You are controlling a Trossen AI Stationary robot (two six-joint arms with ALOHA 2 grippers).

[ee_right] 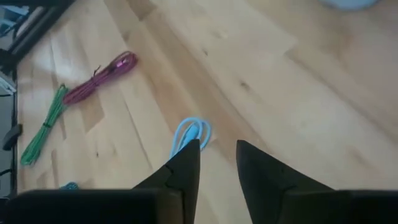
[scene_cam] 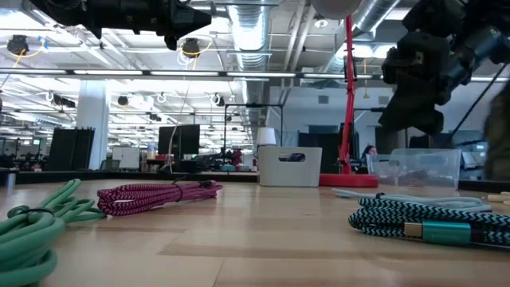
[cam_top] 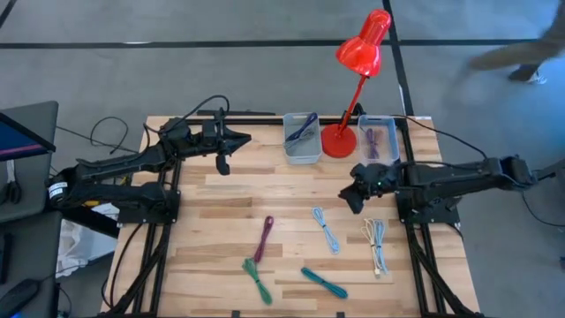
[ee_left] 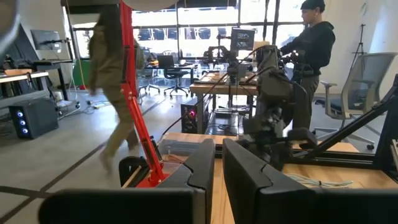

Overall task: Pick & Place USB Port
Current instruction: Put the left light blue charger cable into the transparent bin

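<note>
Several coiled USB cables lie flat on the wooden table: magenta (cam_top: 265,238), green (cam_top: 258,281), teal (cam_top: 323,283), light blue (cam_top: 326,228) and whitish (cam_top: 377,245). My right gripper (cam_top: 351,196) hangs open above the table's right middle, slanting down toward the light blue cable (ee_right: 191,134), with nothing between its fingers (ee_right: 217,144). My left gripper (cam_top: 243,139) waits level at the far left, high over the table, its fingers (ee_left: 219,149) almost together and empty.
At the far edge stand a grey bin (cam_top: 302,150) and a clear bin (cam_top: 378,157), each with a purple cable inside, and between them a red desk lamp (cam_top: 339,140). People are in the room beyond. Bare wood lies at the table's middle.
</note>
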